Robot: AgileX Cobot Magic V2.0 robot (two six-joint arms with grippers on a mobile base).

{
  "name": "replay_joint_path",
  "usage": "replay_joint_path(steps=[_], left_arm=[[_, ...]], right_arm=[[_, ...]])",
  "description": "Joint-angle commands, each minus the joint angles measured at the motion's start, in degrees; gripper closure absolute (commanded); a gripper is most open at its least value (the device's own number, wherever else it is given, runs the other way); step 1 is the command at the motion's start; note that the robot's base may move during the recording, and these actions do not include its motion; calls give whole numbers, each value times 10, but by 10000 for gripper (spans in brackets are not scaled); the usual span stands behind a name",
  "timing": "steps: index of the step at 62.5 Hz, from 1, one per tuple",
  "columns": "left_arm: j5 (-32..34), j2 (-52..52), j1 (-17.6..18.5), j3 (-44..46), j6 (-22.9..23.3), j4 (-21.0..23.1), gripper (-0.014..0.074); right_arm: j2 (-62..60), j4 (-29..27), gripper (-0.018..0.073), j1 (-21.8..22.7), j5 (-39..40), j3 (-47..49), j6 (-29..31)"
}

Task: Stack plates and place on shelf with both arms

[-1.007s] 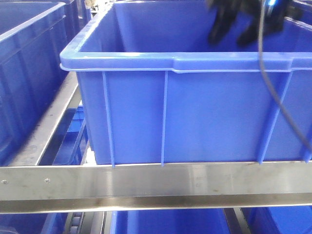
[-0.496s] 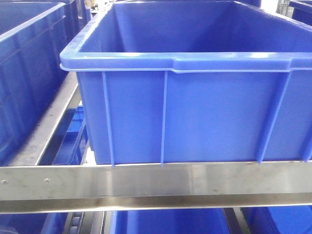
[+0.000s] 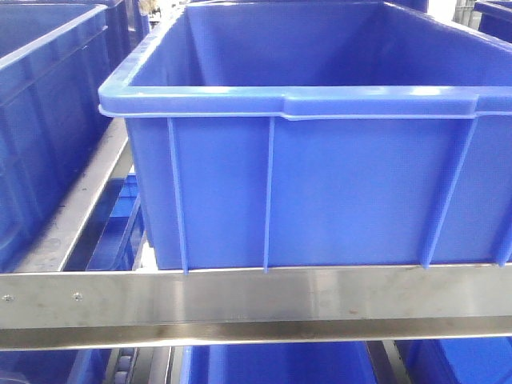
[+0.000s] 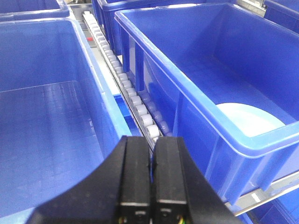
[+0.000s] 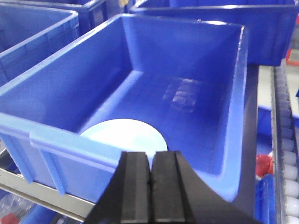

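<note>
Left wrist view: left claw (image 4: 152,186) sits low in frame, its two black fingers pressed together, nothing between them. It is raised above the gap between two blue crates, over the white roller track (image 4: 122,79) that runs between them. Right of the track, the middle crate (image 4: 187,100) holds a pale plate (image 4: 250,119) on its floor, in the corner nearest the camera; only part of it shows past the crate rim. Left crate (image 4: 46,130) shows a bare ribbed floor.

Right wrist view: right claw (image 5: 150,186) also fully closed, fingers flush, holding nothing. It hangs just outside the near wall of the same crate (image 5: 187,93), pointing in over the rim. Pale plate surface (image 5: 126,135) lies flat on the crate floor by the near wall. Cannot tell whether this is one plate or two stacked.

Front view: two blue crates rest behind the shelf front rail (image 3: 256,300). No arm in this view; plate hidden by the crate wall.
</note>
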State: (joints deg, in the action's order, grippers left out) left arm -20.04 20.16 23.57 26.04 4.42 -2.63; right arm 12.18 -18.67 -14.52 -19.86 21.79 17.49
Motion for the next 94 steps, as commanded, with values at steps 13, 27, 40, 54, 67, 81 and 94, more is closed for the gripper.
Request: replay_joint_path(steps=[13, 27, 40, 54, 67, 81, 94], left_arm=[[50, 7, 2, 16, 5, 3, 512], [50, 7, 2, 16, 5, 3, 512], [50, 7, 2, 16, 5, 3, 512], [50, 7, 2, 16, 5, 3, 512], [50, 7, 2, 16, 5, 3, 512], [50, 7, 2, 16, 5, 3, 512], [49, 7, 2, 16, 5, 3, 512]], right_arm=[[-41, -3, 503, 4, 82, -18, 8], [-41, -3, 503, 4, 77, -18, 8], [-41, -3, 503, 4, 77, -18, 8], [-42, 33, 503, 15, 107, -35, 2], [-77, 108, 503, 94, 153, -120, -111], [-141, 109, 503, 146, 202, -227, -148], [-140, 109, 503, 147, 184, -225, -148]])
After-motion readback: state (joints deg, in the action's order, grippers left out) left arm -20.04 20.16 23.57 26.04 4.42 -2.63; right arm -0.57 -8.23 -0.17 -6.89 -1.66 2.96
